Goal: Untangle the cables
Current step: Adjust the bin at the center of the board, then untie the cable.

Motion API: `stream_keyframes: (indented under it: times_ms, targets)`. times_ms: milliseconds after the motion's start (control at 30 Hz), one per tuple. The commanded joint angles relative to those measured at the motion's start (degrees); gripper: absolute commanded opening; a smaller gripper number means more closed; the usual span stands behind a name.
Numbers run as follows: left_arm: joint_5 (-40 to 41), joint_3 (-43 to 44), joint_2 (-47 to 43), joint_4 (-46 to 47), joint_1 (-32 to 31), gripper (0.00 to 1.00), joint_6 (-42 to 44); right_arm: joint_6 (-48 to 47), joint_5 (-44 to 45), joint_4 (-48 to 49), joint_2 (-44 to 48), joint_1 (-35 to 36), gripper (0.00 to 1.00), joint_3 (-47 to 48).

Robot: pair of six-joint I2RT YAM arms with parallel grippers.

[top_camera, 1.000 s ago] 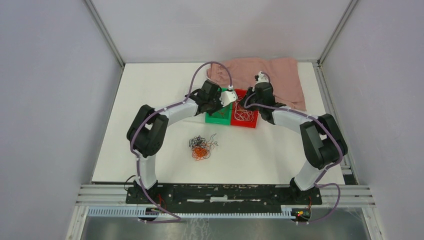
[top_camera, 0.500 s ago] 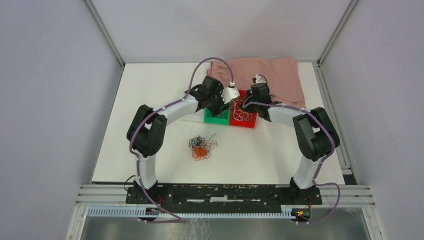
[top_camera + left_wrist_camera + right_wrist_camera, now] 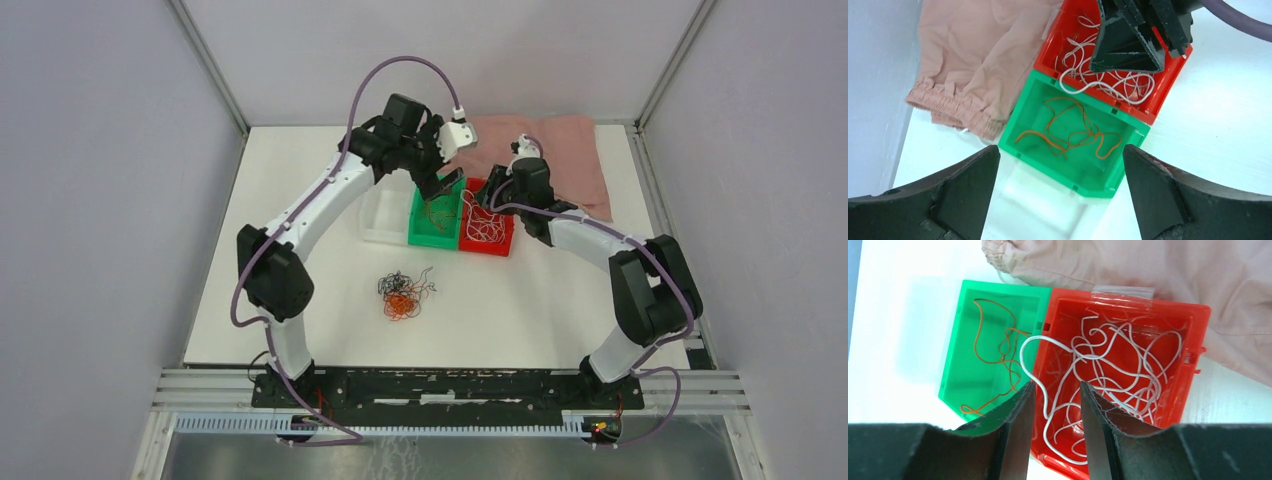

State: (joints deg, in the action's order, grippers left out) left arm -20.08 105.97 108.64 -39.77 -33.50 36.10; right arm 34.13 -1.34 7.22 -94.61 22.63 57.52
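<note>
- The white counter [image 3: 540, 300] carries everything here.
- A pink cloth [image 3: 560, 150] lies crumpled flat at the far right corner.
- Three small bins stand side by side in a row, touching: a clear bin [image 3: 385, 225] on the left, a green bin [image 3: 433, 243] in the middle, and a red bin [image 3: 1198, 335] on the right, its far edge just beside the cloth.
- A tangle of cables [image 3: 400, 293], black above and orange below, lies on the bare surface nearer the arm bases, apart from the bins.

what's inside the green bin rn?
A few loose orange-brown cables lie on the floor of the green bin, nothing else. The left wrist view shows that floor uncovered, so nothing looks hidden.
</note>
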Motion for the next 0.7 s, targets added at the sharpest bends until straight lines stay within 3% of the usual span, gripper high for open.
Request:
stream_keyframes:
  times_ms: [0,200,467,667]
  targets:
    - [-3.42,2.95,-4.34,-9.91,3.91,1.00,0.50,-1.59,-4.89,4.28,0.32,1.31,0.46,-0.07]
    - [-3.98,-8.40,-10.97,-9.11,11.40,0.98,0.64,-2.57,-5.07,4.35,-3.08,4.25,0.49,2.94]
    - [0.48,-27.89,-18.38,3.25,17.62,0.93,4.22,-1.50,-4.02,3.60,-5.59,4.24,0.31,4.45]
    - [3.38,-32.16,-17.39,11.45,18.83,0.88,3.92,-1.43,-2.92,3.44,-4.69,4.13,0.21,3.52]
